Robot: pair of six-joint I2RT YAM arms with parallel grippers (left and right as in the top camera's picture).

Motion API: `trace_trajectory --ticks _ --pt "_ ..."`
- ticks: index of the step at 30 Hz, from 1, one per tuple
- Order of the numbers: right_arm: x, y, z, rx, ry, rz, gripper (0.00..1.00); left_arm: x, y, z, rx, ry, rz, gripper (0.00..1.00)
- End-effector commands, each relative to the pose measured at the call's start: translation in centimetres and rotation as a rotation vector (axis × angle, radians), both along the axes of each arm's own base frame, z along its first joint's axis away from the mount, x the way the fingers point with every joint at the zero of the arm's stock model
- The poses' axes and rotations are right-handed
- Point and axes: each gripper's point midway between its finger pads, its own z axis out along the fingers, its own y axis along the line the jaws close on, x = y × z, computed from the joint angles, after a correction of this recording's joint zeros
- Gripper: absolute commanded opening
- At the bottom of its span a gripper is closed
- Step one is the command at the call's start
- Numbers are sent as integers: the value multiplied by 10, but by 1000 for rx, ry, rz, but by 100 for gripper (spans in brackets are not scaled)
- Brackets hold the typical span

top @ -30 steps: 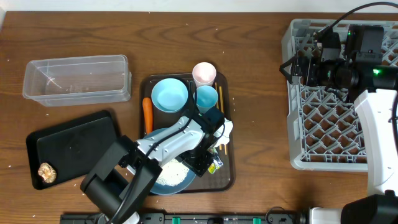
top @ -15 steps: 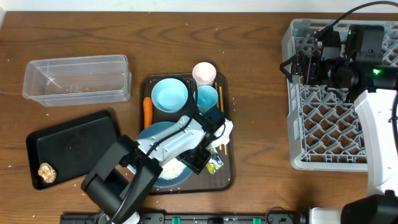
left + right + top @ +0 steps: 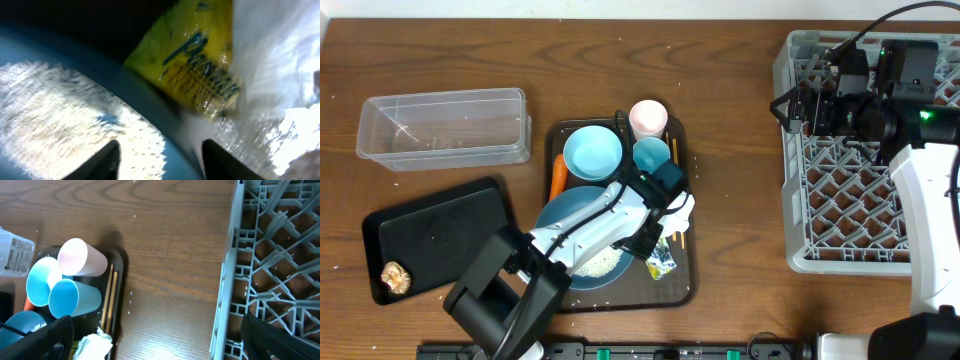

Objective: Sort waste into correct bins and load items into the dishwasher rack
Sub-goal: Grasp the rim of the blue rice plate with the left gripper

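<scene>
The large blue plate (image 3: 565, 222) with white rice (image 3: 596, 263) lies on the brown serving tray (image 3: 686, 288). My left gripper (image 3: 643, 240) is open and straddles the plate's right rim (image 3: 172, 135): one finger (image 3: 107, 160) over the rice (image 3: 75, 110), the other outside. The yellow-green wrapper (image 3: 195, 65) and white napkin (image 3: 280, 75) lie just beyond. The carrot (image 3: 557, 176), pale-blue bowl (image 3: 592, 152), pink cup (image 3: 648, 118), light-blue cup (image 3: 651, 156) and chopsticks (image 3: 673, 158) share the tray. My right gripper (image 3: 788, 108) hangs open and empty at the grey rack's (image 3: 860, 200) left edge.
A clear tub (image 3: 443, 125) stands at the far left. In front of it is a shallow black tray (image 3: 435, 232) holding a brown food lump (image 3: 393, 277). Bare wooden table (image 3: 735, 150) separates the serving tray from the rack.
The left jaws have narrowed around the plate's rim. Gripper and plate have shifted together toward the bowl and cups, leaving the wrapper uncovered. The right arm has not moved.
</scene>
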Motion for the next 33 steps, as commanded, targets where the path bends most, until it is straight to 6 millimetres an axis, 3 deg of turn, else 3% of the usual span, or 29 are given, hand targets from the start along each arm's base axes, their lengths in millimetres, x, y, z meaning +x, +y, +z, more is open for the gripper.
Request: trace_trajectory --ticks 1,10,12,13,14,26,33 --pt "3 3 7 -3 -22 11 99 -5 15 -8 40 -19 43 44" --pt "2 3 7 -3 -17 12 99 -9 16 -16 34 -14 46 39" --pt "2 3 6 -2 -16 12 99 -9 17 -19 31 -18 47 24" --pt "2 3 6 -2 -15 12 99 -9 17 -20 31 -18 47 11" --pt "1 3 6 -2 -14 12 99 -10 17 -20 31 -17 47 6" --pt "2 3 7 -3 -17 11 99 -10 18 -19 36 -13 47 6" --pt "5 3 9 -4 -34 12 99 -5 13 10 48 0 47 6"
